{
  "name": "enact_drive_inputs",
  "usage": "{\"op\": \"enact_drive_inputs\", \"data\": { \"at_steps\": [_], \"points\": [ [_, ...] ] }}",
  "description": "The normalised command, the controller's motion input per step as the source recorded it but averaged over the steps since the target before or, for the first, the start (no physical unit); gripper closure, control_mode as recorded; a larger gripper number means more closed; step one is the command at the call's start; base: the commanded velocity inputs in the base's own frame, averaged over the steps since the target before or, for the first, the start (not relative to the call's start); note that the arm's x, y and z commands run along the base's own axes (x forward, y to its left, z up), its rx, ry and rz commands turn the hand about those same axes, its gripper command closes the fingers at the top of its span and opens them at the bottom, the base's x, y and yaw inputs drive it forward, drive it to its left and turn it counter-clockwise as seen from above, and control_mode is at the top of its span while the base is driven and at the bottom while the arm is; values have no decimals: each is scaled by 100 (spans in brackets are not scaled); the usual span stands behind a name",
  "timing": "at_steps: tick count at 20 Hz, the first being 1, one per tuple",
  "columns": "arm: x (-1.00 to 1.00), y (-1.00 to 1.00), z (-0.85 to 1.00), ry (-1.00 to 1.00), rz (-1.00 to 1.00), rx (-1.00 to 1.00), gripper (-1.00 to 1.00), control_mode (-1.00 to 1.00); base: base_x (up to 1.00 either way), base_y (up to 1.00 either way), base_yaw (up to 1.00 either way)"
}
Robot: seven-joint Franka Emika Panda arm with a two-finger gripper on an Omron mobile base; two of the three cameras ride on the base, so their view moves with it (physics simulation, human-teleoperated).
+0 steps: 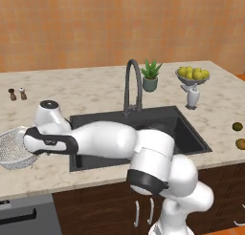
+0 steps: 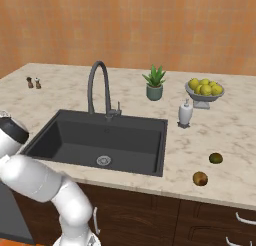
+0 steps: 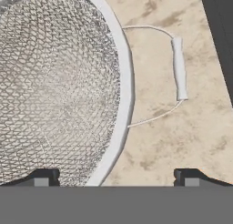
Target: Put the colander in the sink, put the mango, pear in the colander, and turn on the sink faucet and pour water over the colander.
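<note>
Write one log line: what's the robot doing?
step: reaching for colander | tool: open above rim | colander: on counter | sink: empty

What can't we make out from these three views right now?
- Colander: the arm covers its right side in the left base view; the hand view cuts off its left part.
- Gripper: hand view shows just the fingertips, straddling the colander's rim.
- Two fruits right of the sink: too small to tell mango from pear.
</note>
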Motion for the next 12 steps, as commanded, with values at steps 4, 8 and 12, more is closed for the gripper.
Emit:
{"op": "enact_drive_inputs", "data": {
  "at_steps": [4,8,12],
  "points": [
    [20,20,-12,0,-6,0,-100,-100,0,0,0],
    [16,18,-26,0,-5,0,-100,-100,0,0,0],
    [7,10,-37,0,-4,0,-100,-100,0,0,0]
  ]
}}
